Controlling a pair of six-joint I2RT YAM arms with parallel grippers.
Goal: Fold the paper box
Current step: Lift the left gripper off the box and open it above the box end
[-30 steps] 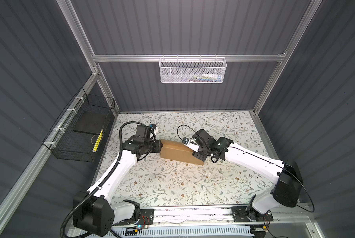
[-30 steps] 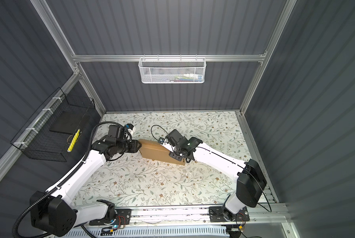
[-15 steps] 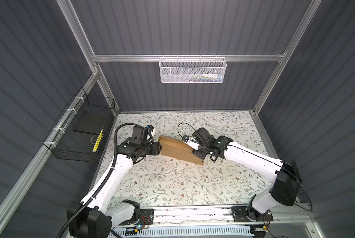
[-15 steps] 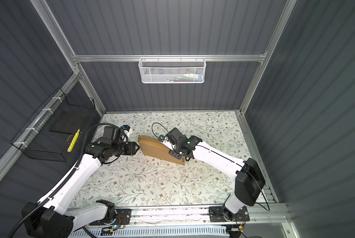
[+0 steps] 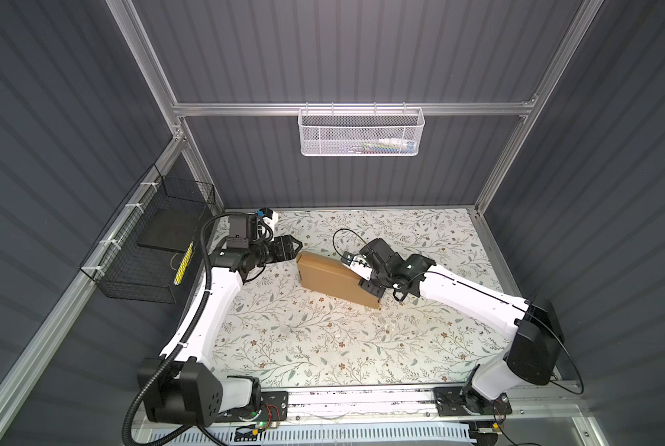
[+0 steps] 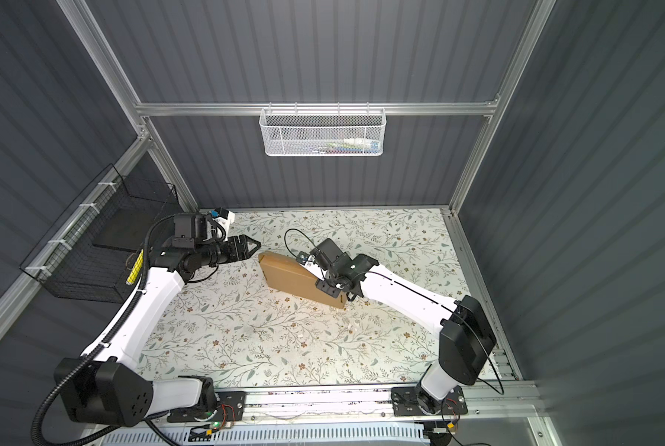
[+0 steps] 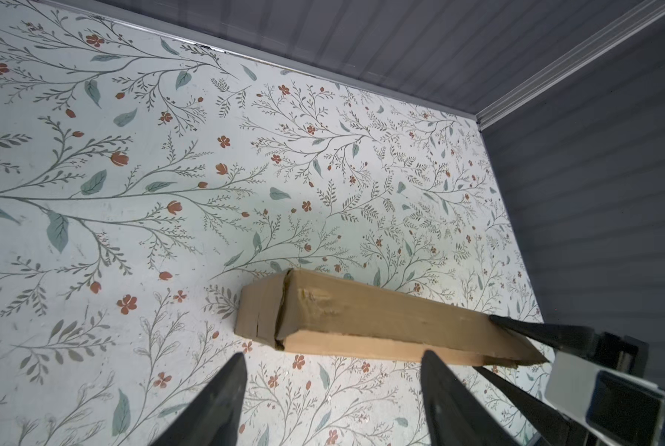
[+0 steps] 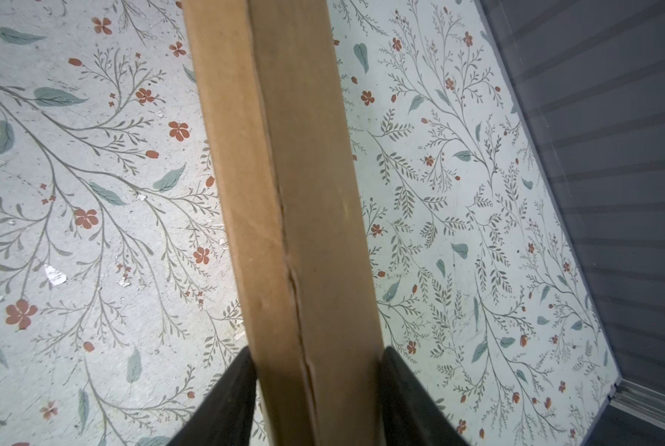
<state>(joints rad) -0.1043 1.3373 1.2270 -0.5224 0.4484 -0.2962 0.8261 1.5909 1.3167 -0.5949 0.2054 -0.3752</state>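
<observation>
The right gripper (image 8: 315, 357) is clamping one end of the box (image 5: 332, 280) while the left gripper (image 5: 299, 244) is hovering, jaws spread, beside the other

We see dark grey ribbed wall panels (image 5: 361, 50) closing the cell on three sides, held in a silvery aluminium frame (image 5: 226, 109). Beneath the left gripper (image 5: 296, 244) spreads a pale tabletop sheet printed with green sprigs and small red flowers (image 5: 323, 347), evenly lit and scuffed in places. Behind that gripper, on the side wall, hangs a black wire basket (image 5: 145, 270). Well apart from the gripper, high on the back rail, hangs a white mesh basket (image 5: 361, 135).
</observation>
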